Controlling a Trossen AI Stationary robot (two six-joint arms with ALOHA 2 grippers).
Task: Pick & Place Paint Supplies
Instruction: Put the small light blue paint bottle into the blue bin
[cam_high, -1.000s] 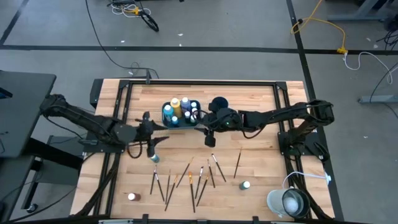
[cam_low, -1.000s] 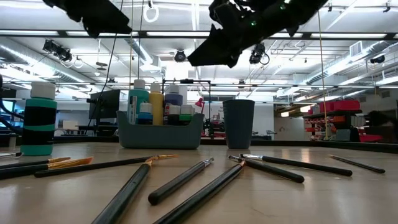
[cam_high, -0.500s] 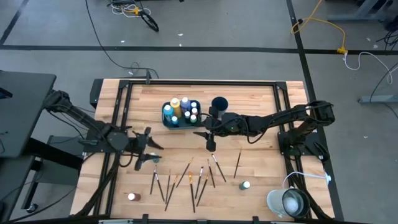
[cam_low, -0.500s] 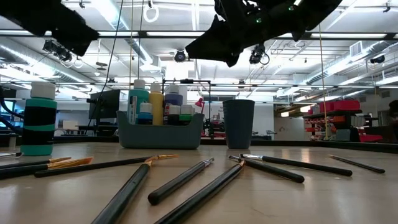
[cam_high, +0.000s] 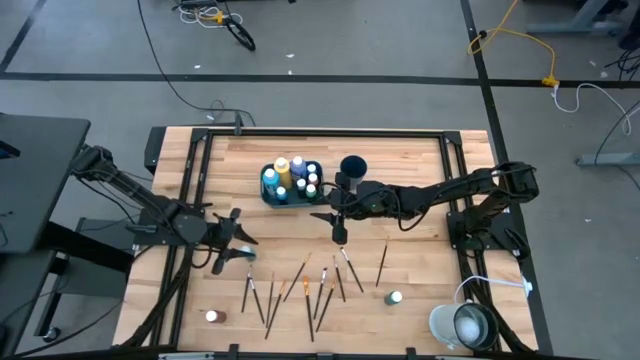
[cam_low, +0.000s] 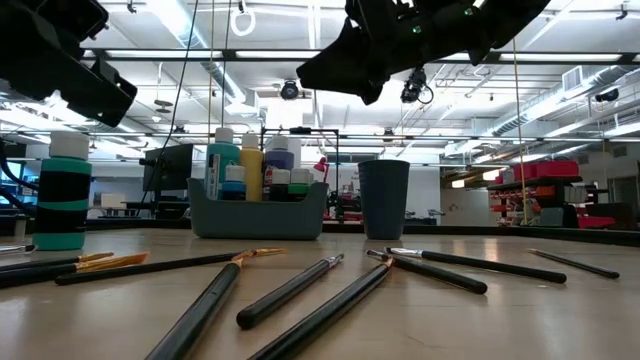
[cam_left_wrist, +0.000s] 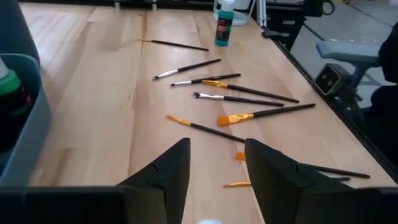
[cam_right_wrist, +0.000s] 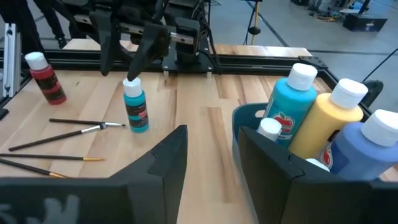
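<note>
A teal paint bottle (cam_high: 247, 256) with a white cap stands upright on the table; it also shows in the right wrist view (cam_right_wrist: 135, 107) and the low view (cam_low: 62, 192). My left gripper (cam_high: 240, 242) is open just above its cap, touching nothing that I can see. My right gripper (cam_high: 328, 222) is open and empty, above the table in front of the teal tray (cam_high: 268, 196), which holds several bottles. Several brushes (cam_high: 300, 288) lie flat near the front. A red bottle (cam_high: 212, 316) and a green bottle (cam_high: 395, 298) stand near the front edge.
A dark blue cup (cam_high: 352, 165) stands to the right of the tray. A lamp-like round object (cam_high: 462, 324) sits at the front right corner. Bare wood lies between the tray and the brushes.
My left gripper has drawn back from beside the tray toward the table's left and near edges and has come lower, ending over the teal bottle, which has stayed put. My right gripper has shifted a little toward the near edge.
</note>
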